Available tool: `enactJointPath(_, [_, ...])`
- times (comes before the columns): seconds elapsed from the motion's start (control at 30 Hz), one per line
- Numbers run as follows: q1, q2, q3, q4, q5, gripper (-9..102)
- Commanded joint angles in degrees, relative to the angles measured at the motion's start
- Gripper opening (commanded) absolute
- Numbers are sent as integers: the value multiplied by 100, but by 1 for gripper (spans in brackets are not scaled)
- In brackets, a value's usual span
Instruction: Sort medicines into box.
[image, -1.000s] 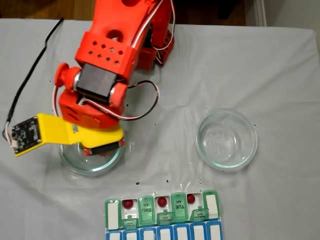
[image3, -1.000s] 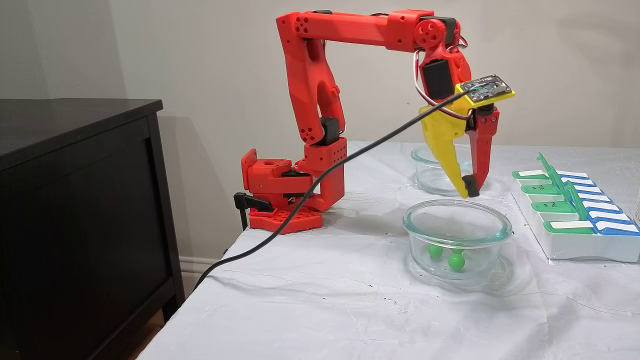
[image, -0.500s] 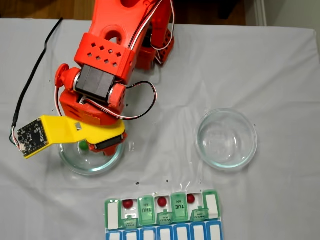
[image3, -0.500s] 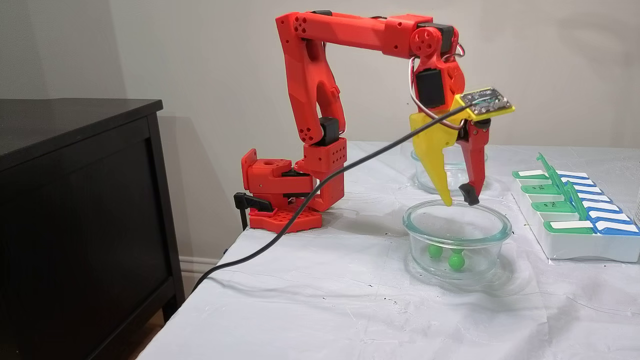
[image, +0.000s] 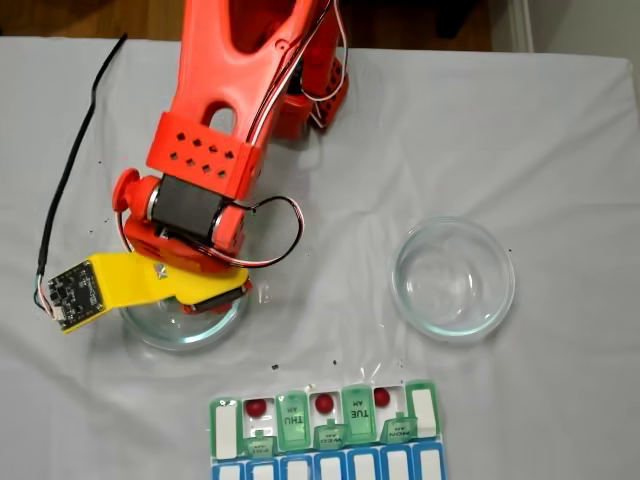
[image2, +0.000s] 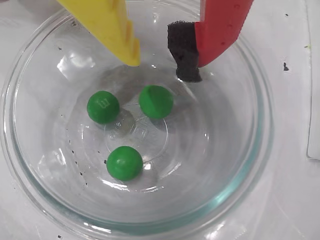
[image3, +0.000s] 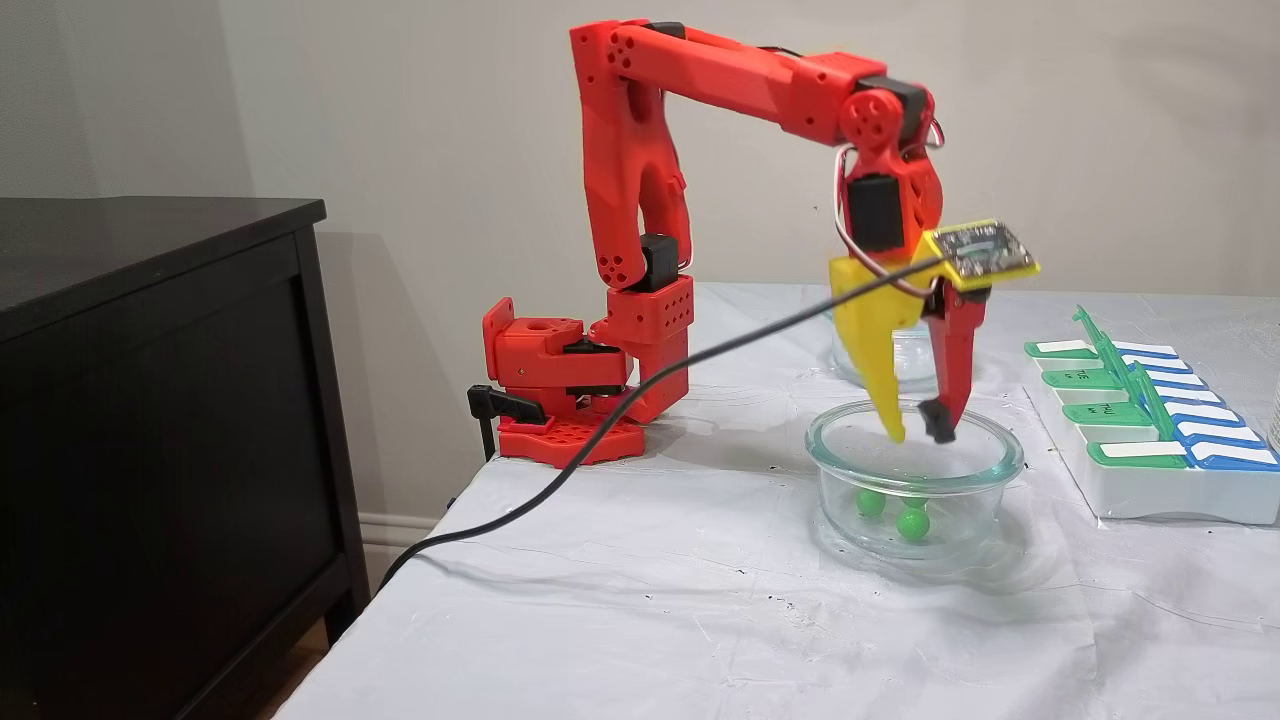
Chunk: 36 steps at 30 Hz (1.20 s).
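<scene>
1. Green medicines (image2: 156, 101): three, loose on floor of near glass dish (image2: 250, 165), apart from each other; two seen through its wall in a fixed view (image3: 912, 523).
2. Red medicines (image: 258, 408): three, each alone in an open compartment of box (image: 424, 412), closed lids between.
3. Gripper (image2: 162, 64): parted, empty, tips dipped inside dish rim (image3: 915, 435), above green balls, touching none.
4. Second glass dish (image: 500, 300): well apart to right in a fixed view.

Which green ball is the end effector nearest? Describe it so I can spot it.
Find the glass dish under the end effector in the wrist view. Three green balls lie inside; take the one just below the open fingertips, rightmost and unmarked, beside a printed one.
</scene>
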<state>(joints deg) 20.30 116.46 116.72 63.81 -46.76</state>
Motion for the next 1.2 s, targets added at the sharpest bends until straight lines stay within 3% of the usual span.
enactJointPath(0.0, [97, 255, -246, -105, -35, 12])
enactJointPath(1.17, [88, -35, 18, -563, -167, 10])
